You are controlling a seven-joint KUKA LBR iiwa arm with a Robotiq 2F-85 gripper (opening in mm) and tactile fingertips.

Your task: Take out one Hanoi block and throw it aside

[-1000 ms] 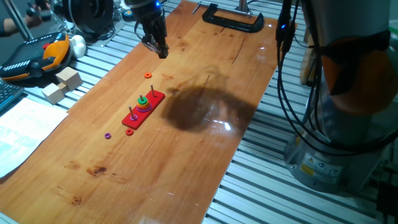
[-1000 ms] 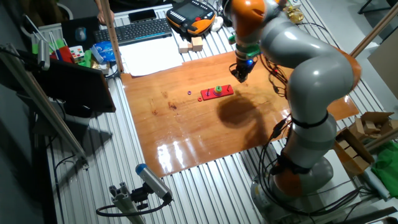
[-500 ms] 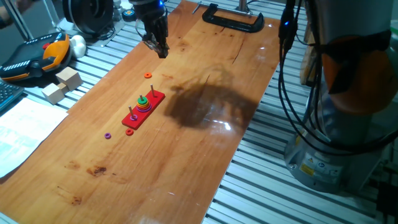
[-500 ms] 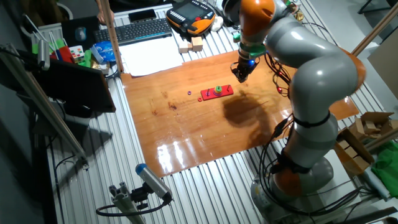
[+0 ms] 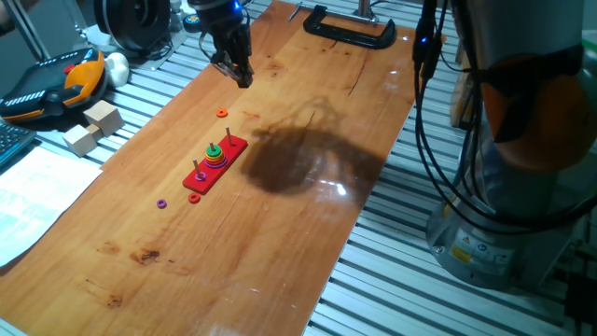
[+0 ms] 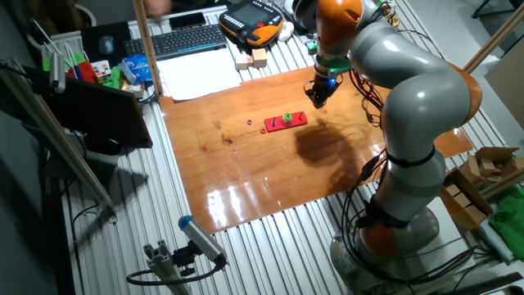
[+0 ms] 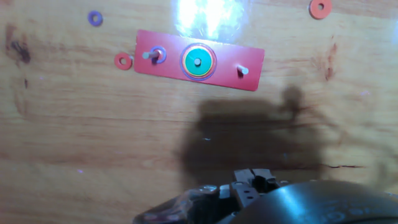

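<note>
Jaws pressed together (empty), gripper (image 5: 241, 75) hangs at about one o'clock from the Hanoi block (image 5: 214, 149) stacked on its red base (image 5: 215, 164).

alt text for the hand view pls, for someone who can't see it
Looking down on a wooden table, a red peg base holds a dark green Hanoi block atop a ring stack on its middle peg, a purple ring on the left peg, and a bare right peg. Loose rings lie around it, and the gripper shows at the bottom edge, away from the base.
</note>
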